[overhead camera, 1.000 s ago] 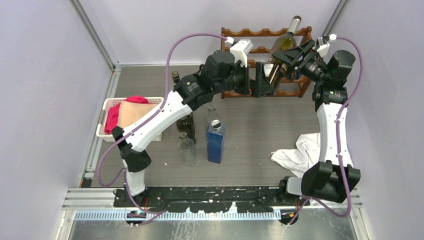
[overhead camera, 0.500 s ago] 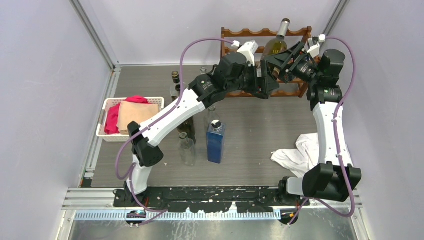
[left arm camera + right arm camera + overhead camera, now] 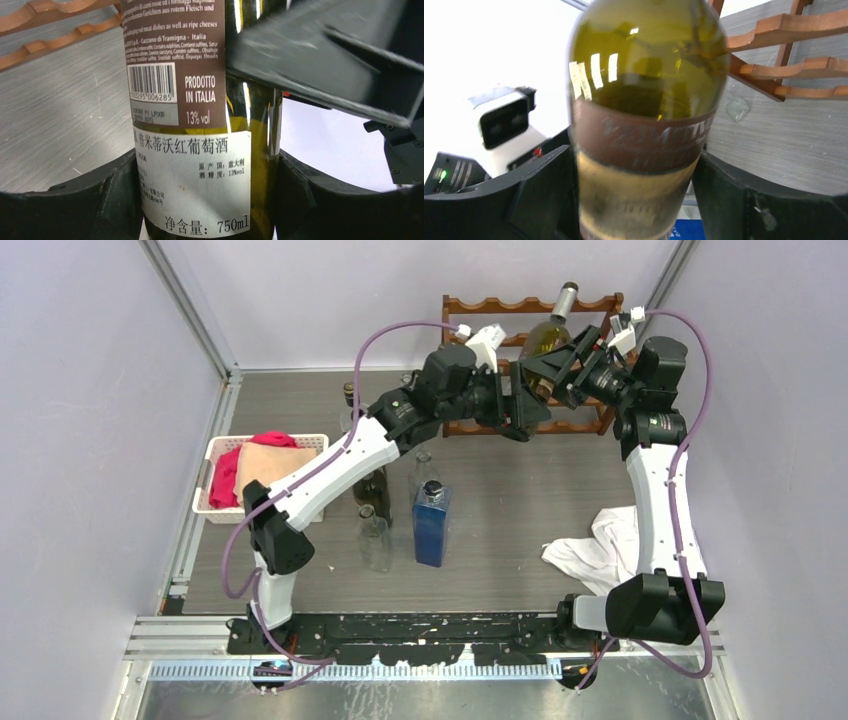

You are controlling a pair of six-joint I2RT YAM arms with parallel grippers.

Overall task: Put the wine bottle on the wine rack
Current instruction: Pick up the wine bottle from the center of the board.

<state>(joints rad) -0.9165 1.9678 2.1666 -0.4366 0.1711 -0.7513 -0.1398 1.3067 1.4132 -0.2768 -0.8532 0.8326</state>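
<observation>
The wine bottle (image 3: 546, 339) hung tilted above the desk (image 3: 500, 500), at the upper right of the wine rack (image 3: 487, 307), with its capped neck pointing past the top rail toward the back wall. Both hands were around it. The left hand (image 3: 522, 403) gripped the labelled lower body between its dark fingers (image 3: 95, 200), and the right hand (image 3: 560, 362) was loosening around the body nearer the shoulder. A blue bottle (image 3: 432, 525) stood on the desk, well apart.

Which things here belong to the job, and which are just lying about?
Job: olive-green glass wine bottle; reddish-brown wooden wine rack; left gripper; right gripper.
Lying about: blue square bottle; clear glass bottle; white plastic basket; crumpled white cloth.
</observation>
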